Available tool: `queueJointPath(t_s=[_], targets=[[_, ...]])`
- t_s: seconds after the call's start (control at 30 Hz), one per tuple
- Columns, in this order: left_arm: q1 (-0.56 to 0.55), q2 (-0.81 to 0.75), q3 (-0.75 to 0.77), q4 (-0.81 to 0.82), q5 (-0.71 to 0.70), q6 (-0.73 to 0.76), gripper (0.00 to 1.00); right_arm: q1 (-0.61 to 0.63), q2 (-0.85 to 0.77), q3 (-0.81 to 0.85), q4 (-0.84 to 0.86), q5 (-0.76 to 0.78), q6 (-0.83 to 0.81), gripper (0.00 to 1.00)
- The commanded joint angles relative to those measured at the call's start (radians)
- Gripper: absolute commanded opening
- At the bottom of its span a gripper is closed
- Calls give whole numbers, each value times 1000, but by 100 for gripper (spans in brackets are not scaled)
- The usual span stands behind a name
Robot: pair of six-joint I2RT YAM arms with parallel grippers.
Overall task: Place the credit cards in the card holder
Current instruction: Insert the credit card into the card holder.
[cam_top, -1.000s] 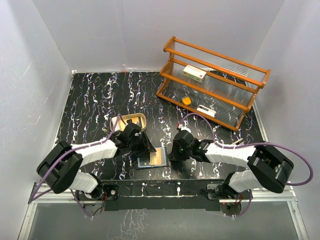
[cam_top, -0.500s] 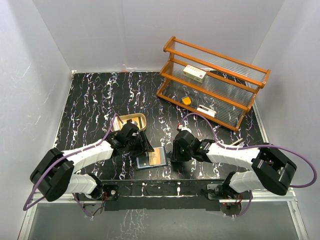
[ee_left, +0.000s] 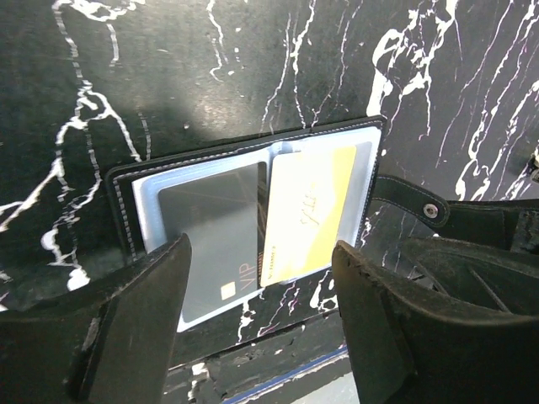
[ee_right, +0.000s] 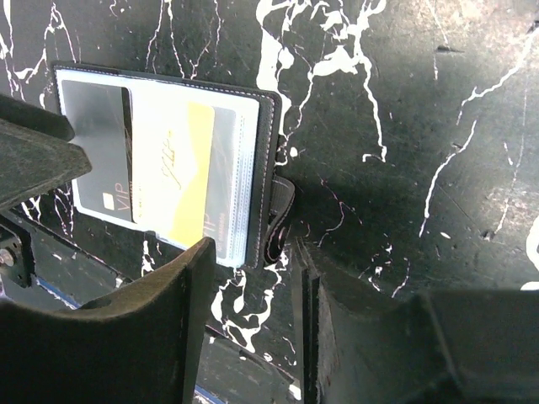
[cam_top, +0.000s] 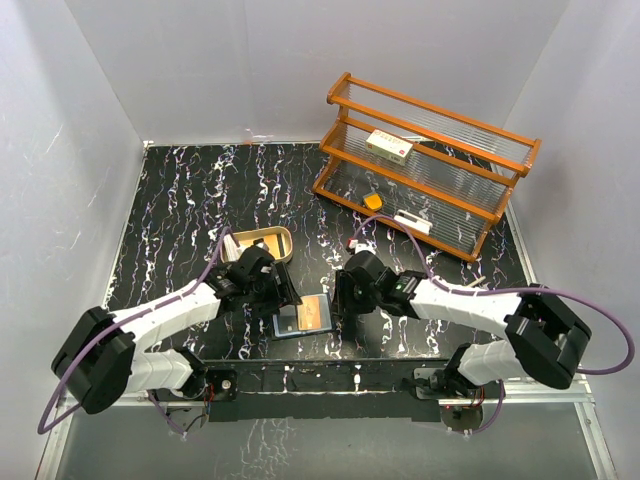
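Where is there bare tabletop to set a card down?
Bare table between the left wall and the tray, and between tray and rack. Crowded around the wallet, flanked by the left gripper and right gripper.

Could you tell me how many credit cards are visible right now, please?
2. A grey card and a yellow card lie side by side in the open card holder. The tray's contents are too small to make out, so more may be hidden there.
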Motion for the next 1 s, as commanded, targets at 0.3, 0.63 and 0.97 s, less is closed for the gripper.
queueJointPath(t_s=[0.3, 0.63, 0.97], targets=[[-2, -108, -26, -167, -94, 8, 62, 4, 111, 76, 50, 19, -58, 22], [-1, -92, 12, -23, 56, 26, 53, 4, 109, 47, 67, 10, -45, 13], [-2, 25, -14, 125, 126, 9, 59, 4, 92, 24, 80, -5, -28, 11]])
